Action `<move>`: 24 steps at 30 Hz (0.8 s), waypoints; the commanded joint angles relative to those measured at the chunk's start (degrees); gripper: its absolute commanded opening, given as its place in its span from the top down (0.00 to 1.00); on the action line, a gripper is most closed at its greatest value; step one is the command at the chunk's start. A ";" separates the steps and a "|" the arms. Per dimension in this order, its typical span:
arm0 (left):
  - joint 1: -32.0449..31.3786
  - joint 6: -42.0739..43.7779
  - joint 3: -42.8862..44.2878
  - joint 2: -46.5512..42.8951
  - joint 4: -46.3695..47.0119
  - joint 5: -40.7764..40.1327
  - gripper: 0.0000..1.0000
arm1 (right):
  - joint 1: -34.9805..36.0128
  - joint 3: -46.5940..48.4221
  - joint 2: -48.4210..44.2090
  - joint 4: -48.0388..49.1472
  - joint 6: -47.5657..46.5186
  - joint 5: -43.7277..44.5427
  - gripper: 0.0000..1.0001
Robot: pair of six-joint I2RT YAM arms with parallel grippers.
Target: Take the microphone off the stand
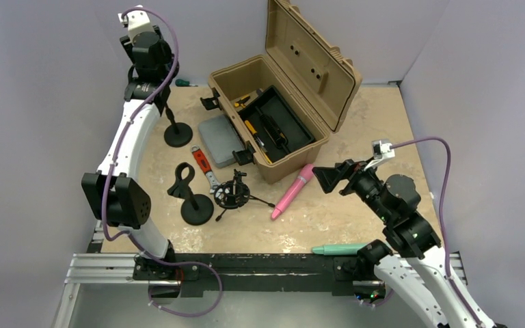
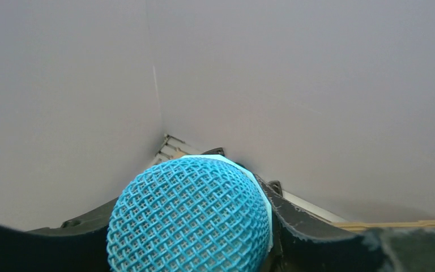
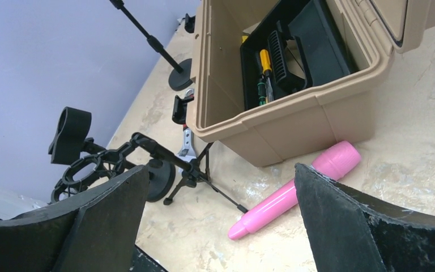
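A blue mesh-headed microphone [image 2: 190,224] fills the space between my left gripper's [image 2: 198,262] black fingers, which are shut on it. In the top view the left gripper [image 1: 152,85] is raised at the back left, just above the pole of a black round-based stand [image 1: 178,134]; the microphone is hidden there by the arm, so I cannot tell whether it touches the stand. My right gripper [image 1: 328,179] is open and empty, hovering above a pink microphone [image 1: 292,191] lying on the table. In the right wrist view the right gripper [image 3: 221,226] frames that pink microphone [image 3: 294,195].
An open tan tool case [image 1: 280,116] stands at the back centre. A clip stand [image 1: 193,198], a shock-mount tripod [image 1: 232,193], a red-handled wrench [image 1: 204,164] and a grey pad [image 1: 220,140] lie left of centre. A teal microphone [image 1: 338,249] lies at the near edge.
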 commanded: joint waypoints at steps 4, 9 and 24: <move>0.59 5.33 3.47 -1.64 6.44 -2.97 0.78 | -0.26 4.81 -0.50 -1.53 -1.39 2.38 0.01; 0.59 8.71 5.37 -4.20 10.93 -3.29 0.97 | -0.25 4.30 0.51 0.61 -1.03 1.75 0.01; -0.12 -13.49 5.27 -24.08 -13.71 13.98 1.00 | -0.24 3.44 3.37 2.46 -3.75 -4.05 0.01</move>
